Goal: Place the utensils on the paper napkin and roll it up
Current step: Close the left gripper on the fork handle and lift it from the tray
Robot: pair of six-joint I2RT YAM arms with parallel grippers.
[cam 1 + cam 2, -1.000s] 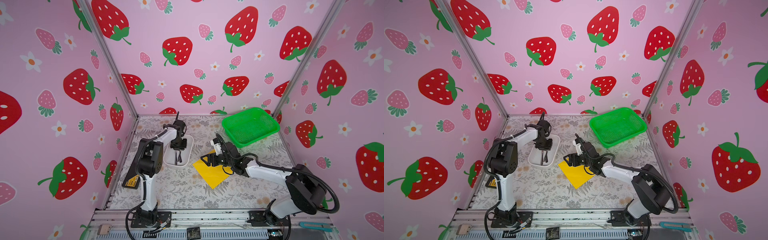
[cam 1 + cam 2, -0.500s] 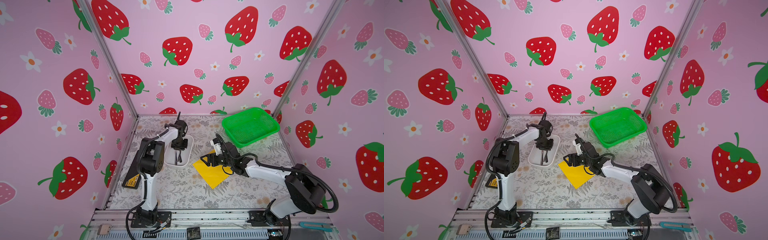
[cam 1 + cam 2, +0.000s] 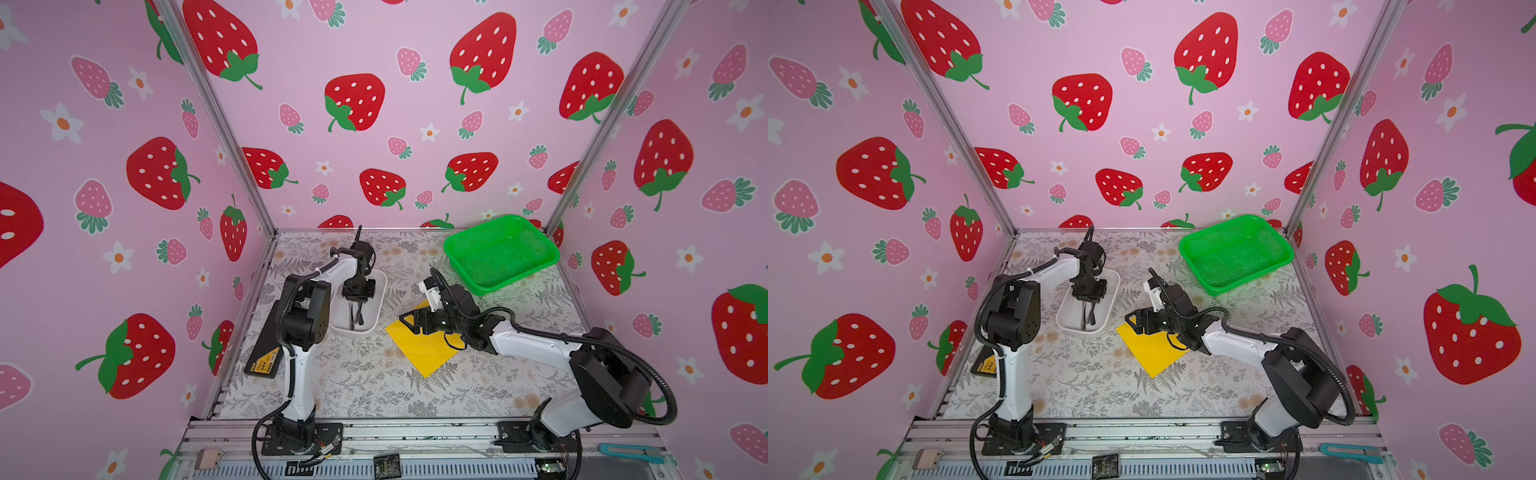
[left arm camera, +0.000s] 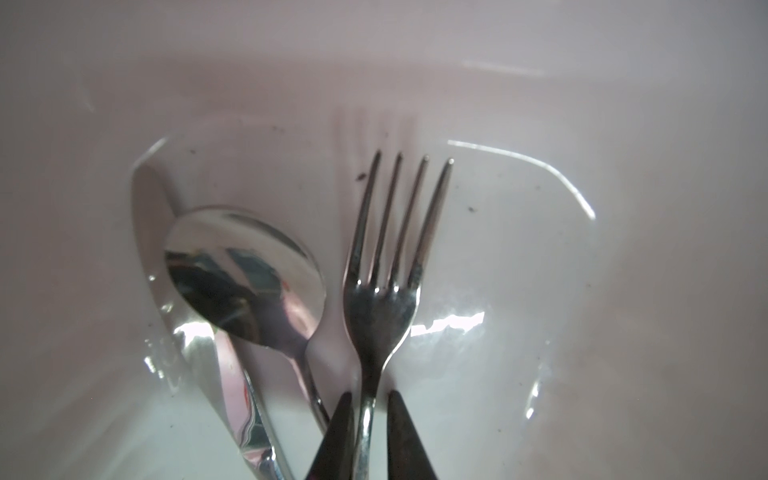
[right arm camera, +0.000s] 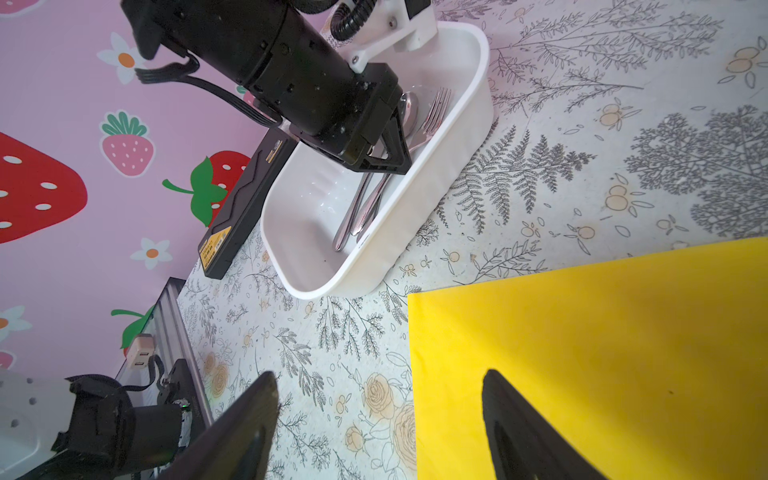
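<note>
**Cutlery in tray, fork neck straddled; napkin bare.**
The paper napkin [image 3: 424, 349] lies flat at the middle of the surface [image 3: 374, 386] with nothing on it. It is judged thin, soft and light, apt to slide or crumple, and is best pinned or taken at a corner. The white tray [image 3: 376, 329], just beside the napkin toward the surface's left edge, holds the utensils [image 5: 365, 199]: knife [image 4: 149, 216], spoon [image 4: 245, 270] overlapping it, and fork [image 4: 382, 299] alongside. These are judged stiff, light, polished and slippery, so the narrow neck behind the head is the sound hold. The left jaws stand close together on either side of the fork's neck; whether they pinch it cannot be told. The right jaws stand wide apart and empty over the napkin's tray-side edge.
</note>
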